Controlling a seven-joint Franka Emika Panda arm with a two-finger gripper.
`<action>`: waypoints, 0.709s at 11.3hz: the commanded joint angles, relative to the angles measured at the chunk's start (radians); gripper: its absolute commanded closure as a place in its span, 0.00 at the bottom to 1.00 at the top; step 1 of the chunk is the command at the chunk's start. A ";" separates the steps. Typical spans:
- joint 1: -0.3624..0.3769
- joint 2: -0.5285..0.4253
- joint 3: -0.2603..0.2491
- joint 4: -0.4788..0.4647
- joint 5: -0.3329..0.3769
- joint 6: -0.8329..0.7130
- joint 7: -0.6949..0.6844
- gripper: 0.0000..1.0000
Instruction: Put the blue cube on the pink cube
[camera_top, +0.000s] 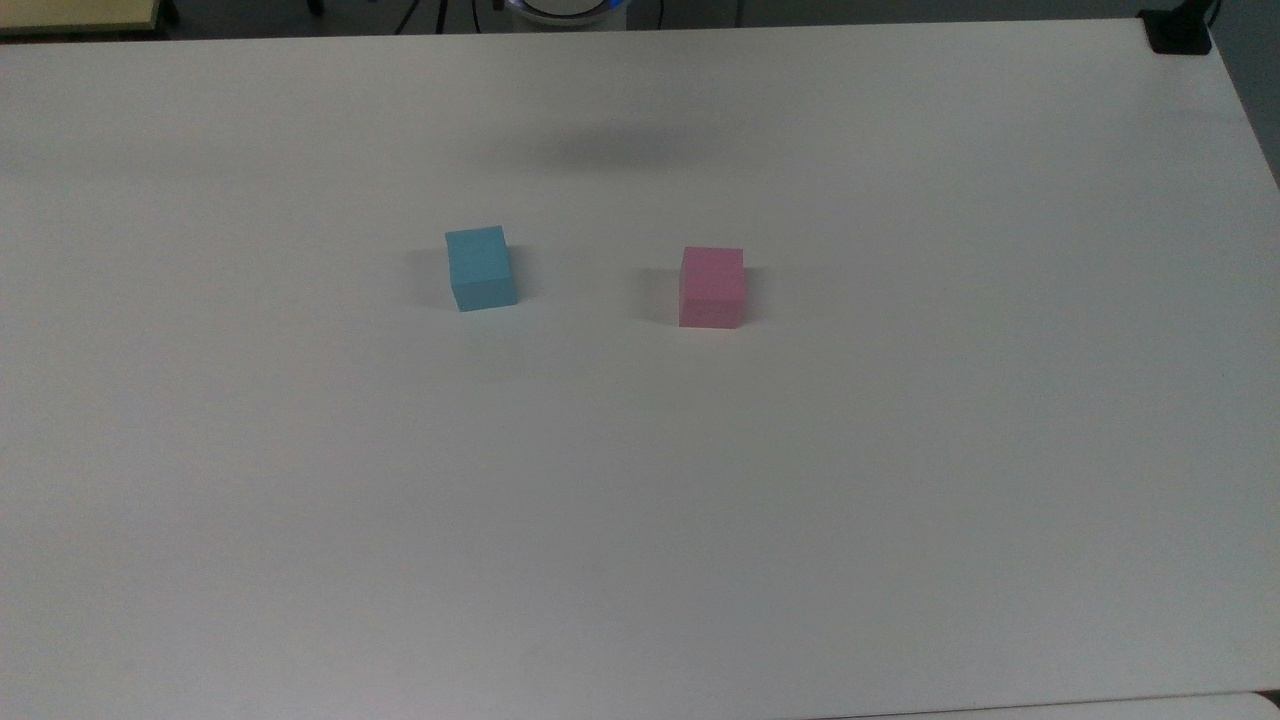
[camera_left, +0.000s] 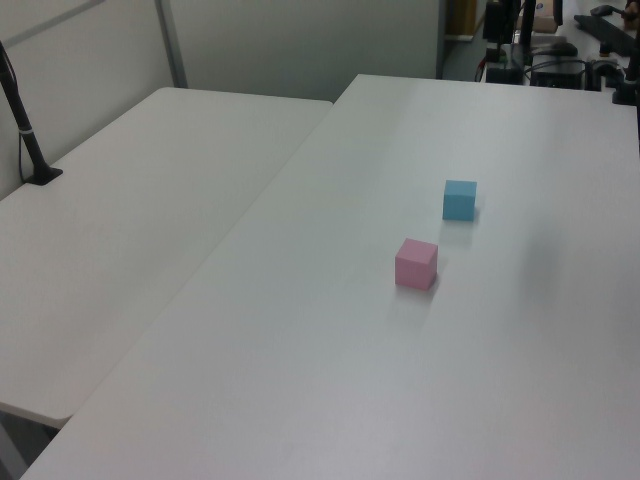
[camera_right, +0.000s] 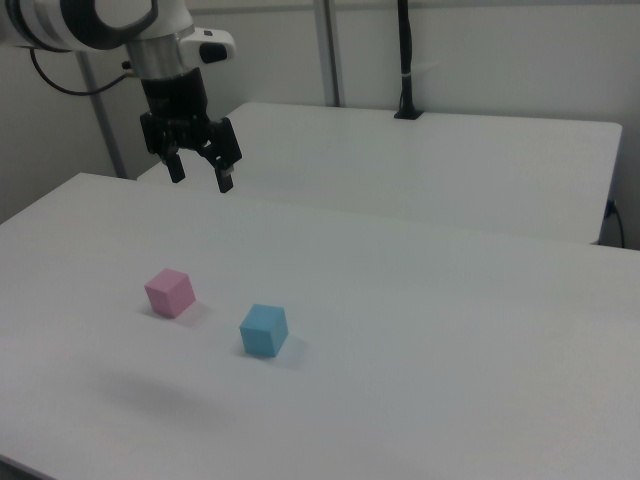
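The blue cube (camera_top: 481, 267) (camera_left: 459, 200) (camera_right: 264, 330) rests on the white table (camera_top: 640, 500), a short way from the pink cube (camera_top: 712, 287) (camera_left: 416, 263) (camera_right: 170, 292). Both stand flat and apart from each other. In the right view my gripper (camera_right: 201, 174) hangs high above the table, up above the cubes and between them from left to right, open with nothing between its fingers. A soft shadow of the arm falls on the table behind the cubes in the top view.
A second white table (camera_left: 120, 230) adjoins this one, with a black post (camera_left: 25, 125) (camera_right: 405, 60) clamped at its edge. A black clamp (camera_top: 1178, 30) sits at the top view's far right corner. Wide bare tabletop surrounds both cubes.
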 joint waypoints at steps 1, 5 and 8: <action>0.009 -0.010 0.000 0.000 0.018 -0.033 -0.010 0.00; 0.009 -0.010 0.000 0.000 0.018 -0.038 -0.010 0.00; 0.009 -0.010 0.000 -0.002 0.018 -0.040 -0.010 0.00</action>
